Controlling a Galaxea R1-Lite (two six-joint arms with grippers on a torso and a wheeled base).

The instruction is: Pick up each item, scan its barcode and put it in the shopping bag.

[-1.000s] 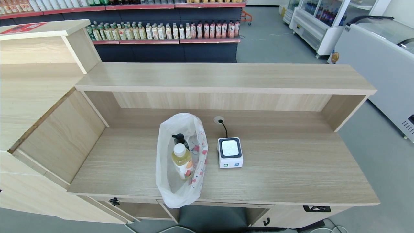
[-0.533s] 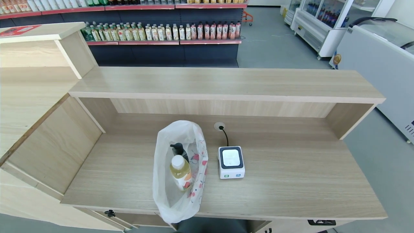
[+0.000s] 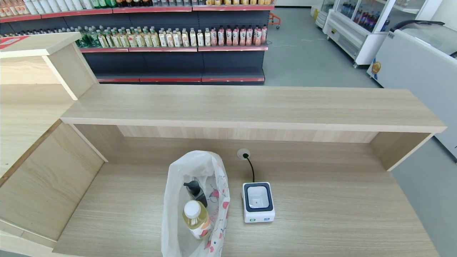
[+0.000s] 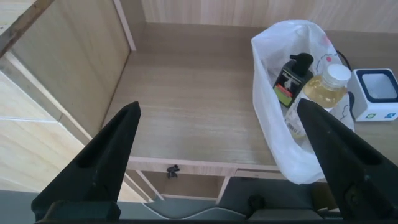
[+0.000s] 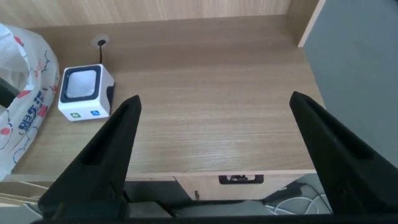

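Closest to me, my left gripper (image 4: 219,106) hangs by the front edge of the tabletop (image 3: 321,214). Its jaws are wide apart and there is nothing in them. My right gripper (image 5: 214,98) hangs by the front edge too, more to the right. Its jaws are also wide apart and hold nothing.

Next comes the shopping bag (image 3: 171,200). It is white with red spots, and it stands open at the near edge of the tabletop. Two things are inside it. The nearer one is a bottle of yellow drink (image 3: 194,219) with a white cap. Right behind it is a black pump bottle (image 3: 195,190).

Just to the right of the bag sits the scanner (image 3: 258,214), a small white box with a dark frame on top. It does not touch the bag. A black cable (image 3: 251,167) runs from its back to a round hole (image 3: 243,154) in the tabletop.

Behind that is a long wooden ledge (image 3: 250,107), higher than the tabletop. Far away I see store shelves (image 3: 171,49) with rows of bottles, and white freezers (image 3: 410,60) on the right.
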